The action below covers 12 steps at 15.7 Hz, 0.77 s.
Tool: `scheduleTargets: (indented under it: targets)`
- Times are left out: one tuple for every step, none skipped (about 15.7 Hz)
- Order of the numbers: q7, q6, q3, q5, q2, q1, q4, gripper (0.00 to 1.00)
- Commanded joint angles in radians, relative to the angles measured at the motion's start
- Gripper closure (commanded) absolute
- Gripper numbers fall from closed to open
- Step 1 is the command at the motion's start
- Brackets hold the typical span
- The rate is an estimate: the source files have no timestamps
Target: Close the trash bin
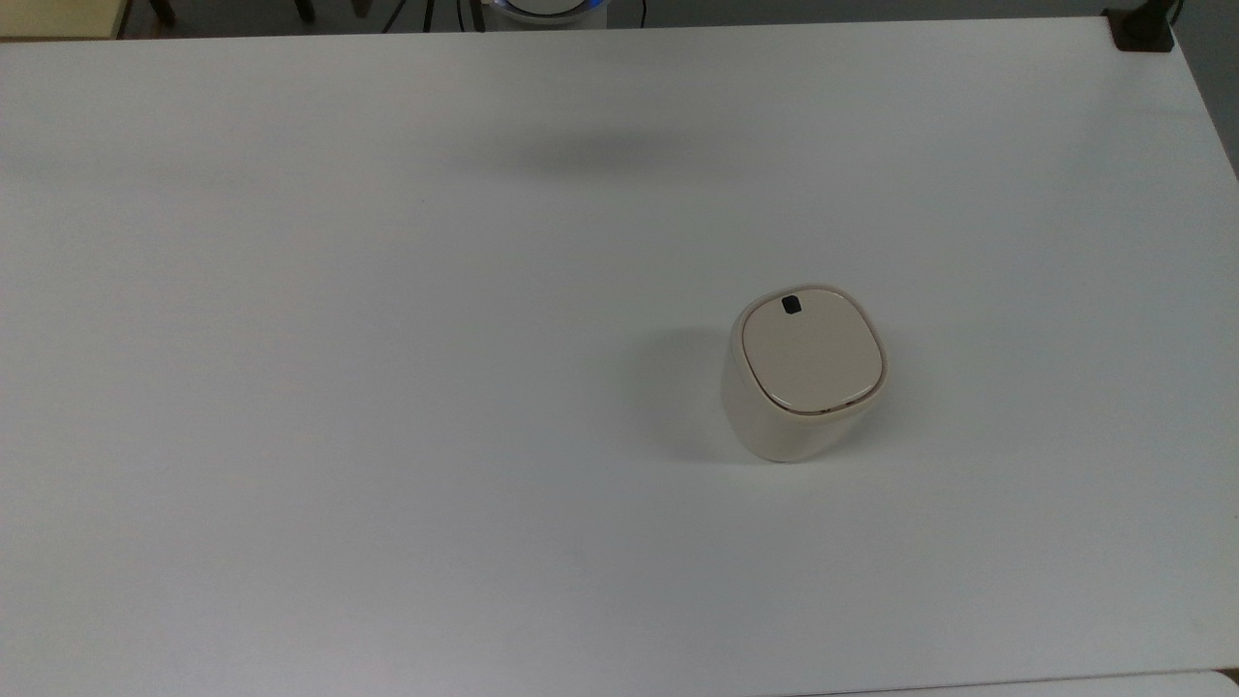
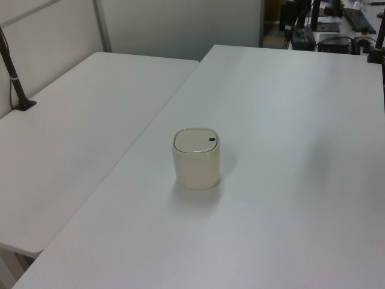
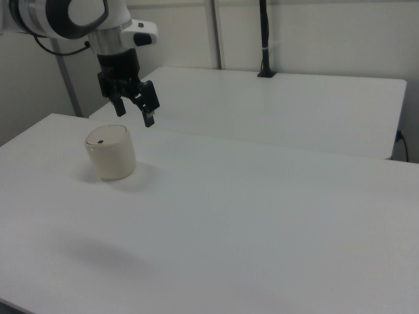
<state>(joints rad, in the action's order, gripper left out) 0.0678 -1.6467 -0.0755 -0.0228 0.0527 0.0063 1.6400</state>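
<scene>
Top view: a wide white table (image 1: 387,387) with the trash bin (image 1: 803,378) standing upright right of centre. Its flat cream lid (image 1: 811,356) lies down inside the rounded-square rim, with a small black mark (image 1: 792,306) near the lid's far edge. A thin dark line runs along the near edge of the lid, so it may not be fully seated there; I cannot tell for sure. A soft shadow sits on the table far from the bin, toward the top view's upper middle.

Left view: the same bin (image 2: 196,158) stands alone near the middle of the table, lid flat, black mark at the left view's right side of the lid. A second white table (image 2: 78,138) adjoins on the left view's left, with a dark post (image 2: 13,72) clamped at its edge.

Right view: the white robot arm (image 3: 72,16) hangs its black gripper (image 3: 135,108) in the air, above and behind the bin (image 3: 110,152), well apart from it. The two fingers are spread apart and hold nothing.

Risks, as I judge them: the job looks done or nearly done, so the main danger is needless contact. If the arm came back down, a finger could catch the rim and tip or slide the light bin, since nothing holds it in place. A press on the hinge side, or on the black mark if that is a release button, might pop the lid open again.
</scene>
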Motion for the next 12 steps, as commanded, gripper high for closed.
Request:
scheduleTargets:
  targets:
    - [0.009,-0.031,-0.001,-0.026,-0.011,0.021,0.007,0.0]
    - [0.009,-0.059,-0.001,-0.026,-0.016,0.023,0.012,0.0]
    - [0.009,-0.07,-0.001,-0.025,-0.019,0.023,0.014,0.0]
    - [0.007,-0.071,-0.001,-0.023,-0.019,0.023,0.014,0.0]
    - [0.007,-0.068,-0.001,-0.023,-0.017,0.024,0.014,0.0]
    - [0.007,-0.065,-0.001,-0.023,-0.017,0.024,0.012,0.0]
    - [0.006,-0.062,-0.001,-0.022,-0.017,0.024,0.012,0.0]
    - [0.006,-0.064,-0.001,-0.022,-0.017,0.024,0.012,0.0]
    - [0.007,-0.064,-0.001,-0.022,-0.017,0.024,0.014,0.0]
    - [0.006,-0.062,-0.001,-0.02,-0.016,0.024,0.014,0.0]
    - [-0.006,-0.062,-0.001,-0.02,-0.013,0.024,0.017,0.0]
    - [-0.02,-0.062,-0.001,-0.02,-0.013,0.024,0.02,0.0]
